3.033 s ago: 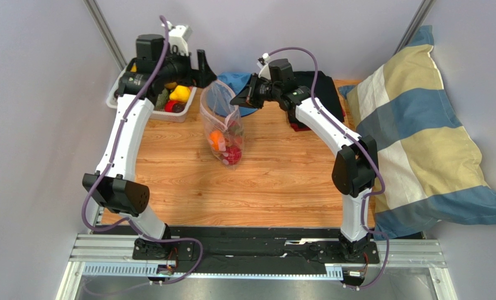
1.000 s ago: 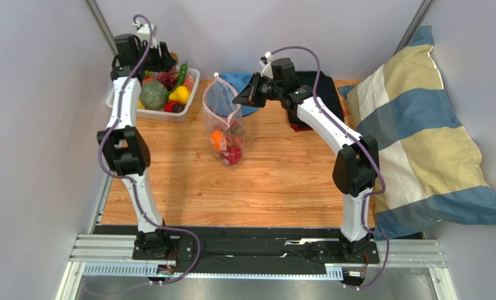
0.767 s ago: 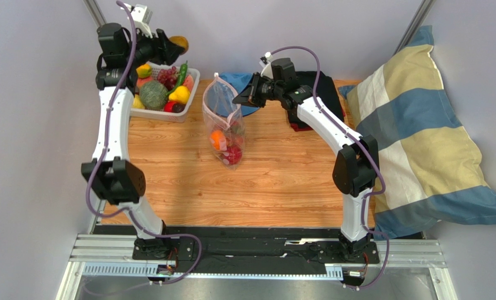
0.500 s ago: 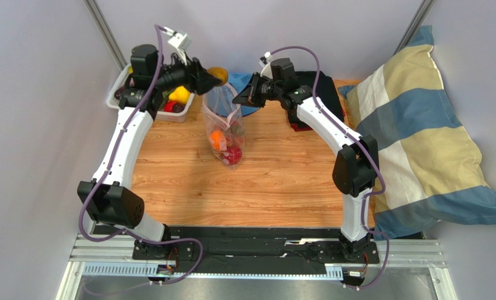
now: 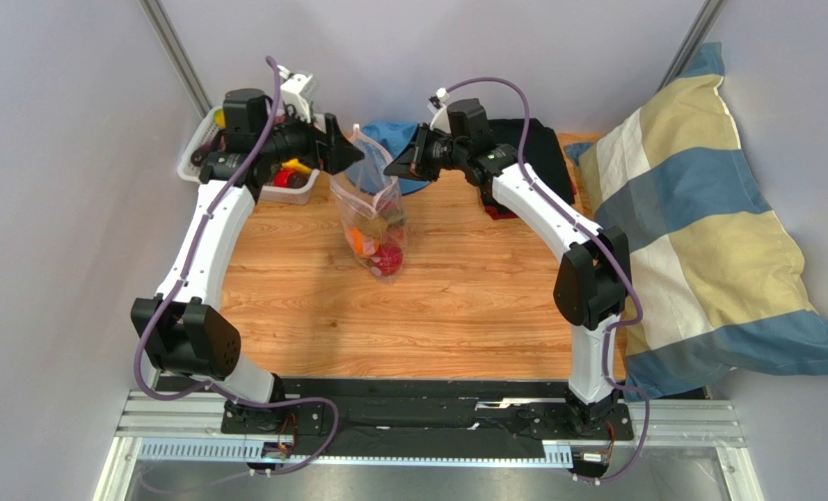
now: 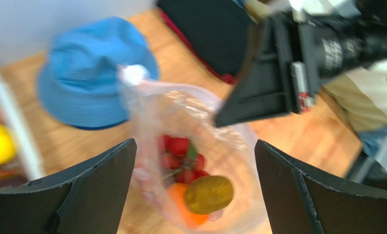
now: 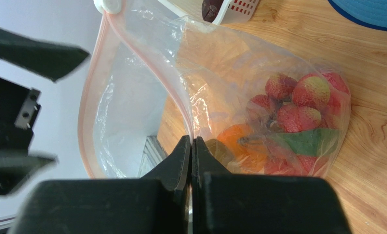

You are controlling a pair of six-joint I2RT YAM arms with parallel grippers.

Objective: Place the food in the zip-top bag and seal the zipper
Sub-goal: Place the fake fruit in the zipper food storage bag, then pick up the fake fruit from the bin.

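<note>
The clear zip-top bag (image 5: 369, 198) stands open in the middle of the far side of the table. My right gripper (image 5: 394, 167) is shut on its rim (image 7: 191, 139) and holds the mouth up. The pinkish zipper (image 7: 89, 102) curves round the mouth. My left gripper (image 5: 343, 152) hangs open and empty just above the mouth (image 6: 194, 146). Inside the bag lie red lychees (image 7: 298, 105), an orange fruit (image 7: 235, 137) and an olive-brown fruit (image 6: 208, 194). More food (image 5: 288, 175) sits in the basket, mostly hidden by my left arm.
The white slatted basket (image 5: 195, 154) stands at the far left. A blue bucket hat (image 6: 95, 73) lies behind the bag, a black cloth (image 5: 538, 146) to its right. A striped pillow (image 5: 700, 219) covers the table's right edge.
My left gripper lifted a yellow-brown fruit from the basket, carried it right over the bag mouth and opened. The fruit now lies in the bag. My right gripper has kept its hold.
</note>
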